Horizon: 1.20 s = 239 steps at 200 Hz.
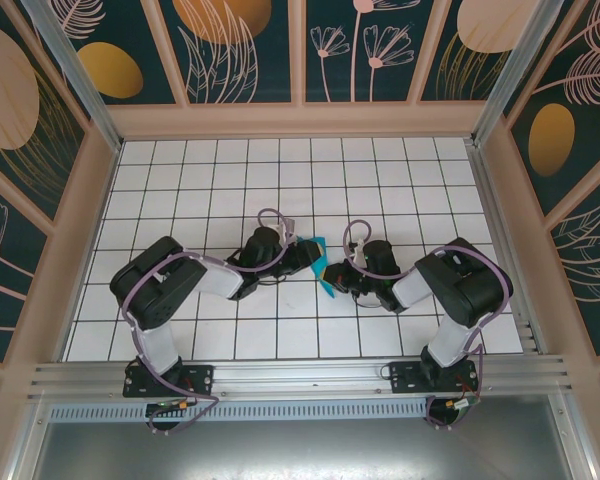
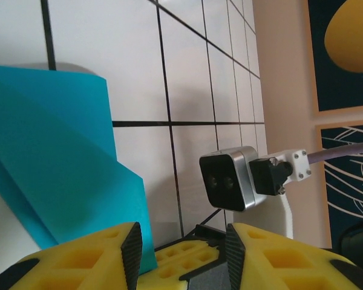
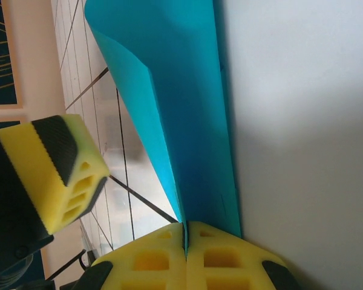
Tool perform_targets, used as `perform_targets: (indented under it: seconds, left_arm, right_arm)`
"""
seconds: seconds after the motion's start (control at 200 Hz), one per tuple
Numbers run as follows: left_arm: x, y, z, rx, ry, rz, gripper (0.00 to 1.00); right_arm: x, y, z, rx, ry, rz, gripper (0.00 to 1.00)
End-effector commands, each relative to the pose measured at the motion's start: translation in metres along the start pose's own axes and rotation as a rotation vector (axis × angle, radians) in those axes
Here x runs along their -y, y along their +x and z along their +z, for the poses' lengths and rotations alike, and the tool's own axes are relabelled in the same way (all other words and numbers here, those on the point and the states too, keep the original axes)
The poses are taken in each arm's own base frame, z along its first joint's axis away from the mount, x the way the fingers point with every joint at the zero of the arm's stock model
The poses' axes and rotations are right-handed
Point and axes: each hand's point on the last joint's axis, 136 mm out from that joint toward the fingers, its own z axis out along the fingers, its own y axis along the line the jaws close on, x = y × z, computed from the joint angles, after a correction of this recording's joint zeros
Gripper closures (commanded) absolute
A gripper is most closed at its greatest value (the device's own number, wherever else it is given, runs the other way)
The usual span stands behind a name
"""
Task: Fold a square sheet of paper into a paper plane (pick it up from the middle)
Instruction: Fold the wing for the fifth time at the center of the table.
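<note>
paper: the teal sheet [image 1: 317, 244] is mid-worktop, right between the two arms. It's already doubled over on itself. In the right wrist view [image 3: 181, 109] it shows two layers and a soft, rounded bend, not a sharp crease.

right pincer: [image 3: 185, 232] clenched on the paper, with the pads pressed flat together and the layered edge running straight into the seam between them. From above it sits just right of the sheet [image 1: 332, 275].

left pincer: [image 2: 181, 241] released, with the jaws standing apart and nothing between them. The paper [image 2: 48, 151] lies off to its left, next to one finger but not in the gap. From above it's at the sheet's left side [image 1: 305, 255].

lifted or resting: can't tell if the paper clears the tiles.

step in hand (my guess): setting a fold while one side holds the sheet in place.

how to do it well: keep the right grip steady so the layers don't slide. Bring the open left pincer onto the rounded bend, line the edges up first, then press along it. Thin paper like this will buckle if pulled sideways.

worktop: white tiles [image 1: 230, 180], and the paper is the only loose thing I can spot.

containers: no bin or tray here as far as I can see, so nothing to report inside one.
</note>
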Motion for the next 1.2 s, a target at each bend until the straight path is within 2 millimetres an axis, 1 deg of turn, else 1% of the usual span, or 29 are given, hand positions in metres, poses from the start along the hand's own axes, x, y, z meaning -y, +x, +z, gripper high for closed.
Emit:
perform_targets:
  seconds: [0.0, 0.13, 0.355, 0.445, 0.52, 0.641, 0.766, 0.836, 0.876, 1.031, 1.191]
  left_arm:
    - [0.02, -0.001, 0.01, -0.021, 0.08, 0.037, 0.57]
    - [0.011, 0.002, 0.018, -0.04, 0.065, 0.027, 0.57]
    - [-0.02, 0.011, 0.029, -0.072, -0.019, -0.031, 0.59]
    - [-0.035, 0.013, 0.031, -0.082, -0.082, -0.057, 0.6]
    - [-0.042, 0.017, 0.032, -0.094, -0.11, -0.071, 0.61]
    - [-0.045, 0.018, 0.032, -0.104, -0.13, -0.066, 0.62]
    - [-0.047, 0.019, 0.03, -0.103, -0.139, -0.063, 0.62]
    - [-0.047, 0.019, 0.031, -0.107, -0.137, -0.06, 0.62]
    - [-0.047, 0.019, 0.03, -0.108, -0.136, -0.061, 0.62]
    - [-0.044, 0.019, 0.03, -0.109, -0.127, -0.058, 0.62]
    - [-0.044, 0.02, 0.031, -0.114, -0.127, -0.061, 0.62]
  right_arm:
    - [0.045, 0.018, 0.0, -0.027, 0.148, 0.087, 0.98]
    - [0.046, 0.019, 0.001, -0.031, 0.15, 0.093, 0.98]
    - [0.043, 0.018, 0.002, -0.035, 0.142, 0.086, 0.96]
    - [0.042, 0.017, 0.001, -0.036, 0.147, 0.078, 0.94]
    - [0.038, 0.015, 0.0, -0.036, 0.148, 0.064, 0.91]
    - [0.028, 0.009, -0.004, -0.024, 0.156, 0.032, 0.85]
    - [0.013, 0.002, -0.01, -0.009, 0.154, -0.017, 0.78]
    - [0.005, 0.002, -0.011, -0.024, 0.146, -0.04, 0.71]
    - [0.004, 0.002, -0.011, -0.03, 0.146, -0.044, 0.7]
    - [0.01, 0.002, -0.012, -0.029, 0.178, -0.031, 0.69]
    - [0.018, 0.008, -0.012, -0.048, 0.195, -0.016, 0.71]
